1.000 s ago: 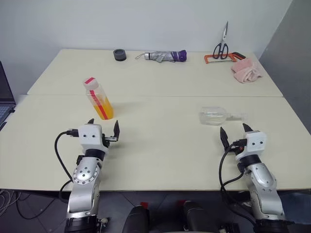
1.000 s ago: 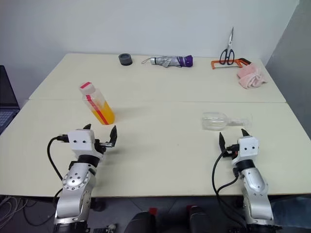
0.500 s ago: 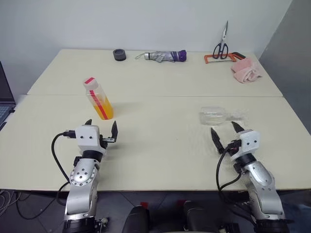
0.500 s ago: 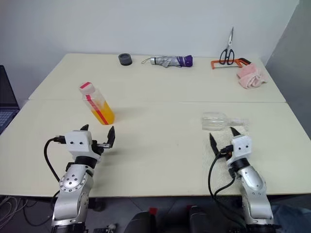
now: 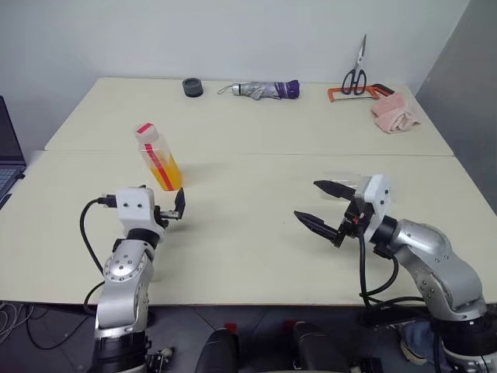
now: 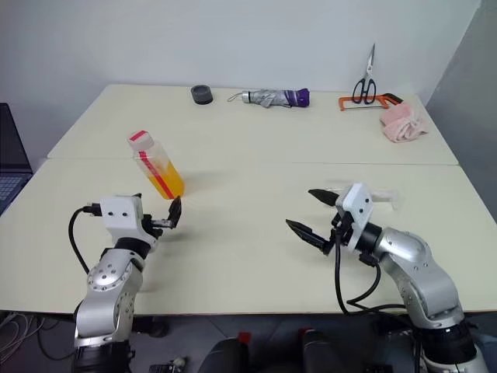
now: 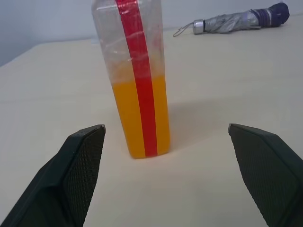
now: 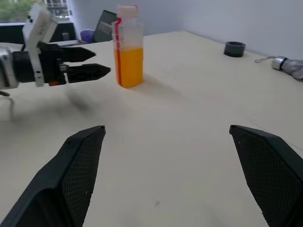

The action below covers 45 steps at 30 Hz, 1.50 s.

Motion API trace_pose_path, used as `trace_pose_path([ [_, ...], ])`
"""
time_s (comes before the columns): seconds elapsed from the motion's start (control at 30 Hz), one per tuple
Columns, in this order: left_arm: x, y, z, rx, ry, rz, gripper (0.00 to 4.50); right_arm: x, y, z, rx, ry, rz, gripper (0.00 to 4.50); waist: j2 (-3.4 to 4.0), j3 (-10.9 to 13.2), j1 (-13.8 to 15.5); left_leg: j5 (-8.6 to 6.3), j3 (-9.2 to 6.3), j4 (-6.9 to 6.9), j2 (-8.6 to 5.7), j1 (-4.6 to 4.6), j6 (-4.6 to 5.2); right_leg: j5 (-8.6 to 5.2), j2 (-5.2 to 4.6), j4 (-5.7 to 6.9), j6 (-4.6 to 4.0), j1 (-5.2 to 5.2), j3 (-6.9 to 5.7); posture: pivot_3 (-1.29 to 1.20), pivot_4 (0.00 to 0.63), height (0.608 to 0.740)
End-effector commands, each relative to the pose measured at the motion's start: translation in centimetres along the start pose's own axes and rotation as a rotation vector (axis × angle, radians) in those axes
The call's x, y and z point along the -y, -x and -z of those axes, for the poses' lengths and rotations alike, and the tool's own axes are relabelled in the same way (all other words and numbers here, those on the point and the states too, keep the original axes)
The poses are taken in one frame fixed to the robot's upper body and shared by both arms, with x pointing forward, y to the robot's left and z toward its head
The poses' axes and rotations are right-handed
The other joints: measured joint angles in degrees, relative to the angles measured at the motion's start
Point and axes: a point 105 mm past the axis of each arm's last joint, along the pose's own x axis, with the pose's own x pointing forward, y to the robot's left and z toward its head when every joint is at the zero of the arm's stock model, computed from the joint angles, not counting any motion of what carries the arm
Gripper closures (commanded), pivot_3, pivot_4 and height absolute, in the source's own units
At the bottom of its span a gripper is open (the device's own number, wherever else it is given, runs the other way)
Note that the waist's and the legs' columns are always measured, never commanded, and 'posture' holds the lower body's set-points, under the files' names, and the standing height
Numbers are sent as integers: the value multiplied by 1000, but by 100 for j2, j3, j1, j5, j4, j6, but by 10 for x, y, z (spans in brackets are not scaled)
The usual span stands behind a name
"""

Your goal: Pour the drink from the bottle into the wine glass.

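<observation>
The bottle stands upright on the left half of the table, its red-and-white cap on and its lower half filled with the orange drink. My left gripper is open and level just in front of it, pointing at it, with the bottle centred beyond the two fingers and not touched. The wine glass lies on its side on the right, partly hidden behind my right hand. My right gripper is open and empty above the table, pointing left towards the bottle.
Along the far edge of the table lie a black round object, a folded umbrella, scissors, an orange hacksaw and a pink cloth. A laptop shows at the left.
My right gripper rose and swung left, from pointing forward beside the glass to pointing across the table. The left gripper edged slightly up and towards the bottle.
</observation>
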Motion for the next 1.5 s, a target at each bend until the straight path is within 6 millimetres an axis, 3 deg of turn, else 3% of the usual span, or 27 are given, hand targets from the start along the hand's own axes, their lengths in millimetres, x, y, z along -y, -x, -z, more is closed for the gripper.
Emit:
trace_pose_path([
  [0.03, -4, -3, -25, 62, -10, -35, 46, -3, -4, -12, 27, -1, -39, 0, 0, 0, 2, 0, 1, 0, 0, -1, 0, 0, 0, -2, 0, 0, 1, 0, 150, 740],
  [0.73, -17, -32, -65, 121, -11, -127, 46, -12, -14, -23, 36, -29, -127, 0, 0, 0, 6, 0, -30, 4, -3, -40, 0, 5, -10, -27, 3, -7, -14, 0, 150, 740],
  [1.5, -21, -61, -69, 87, -26, -127, 46, -11, -21, -30, 60, -33, -131, 0, 1, 0, 14, 2, -118, 10, -14, -70, -3, 7, -29, -27, -1, -7, -109, 0, 150, 740],
])
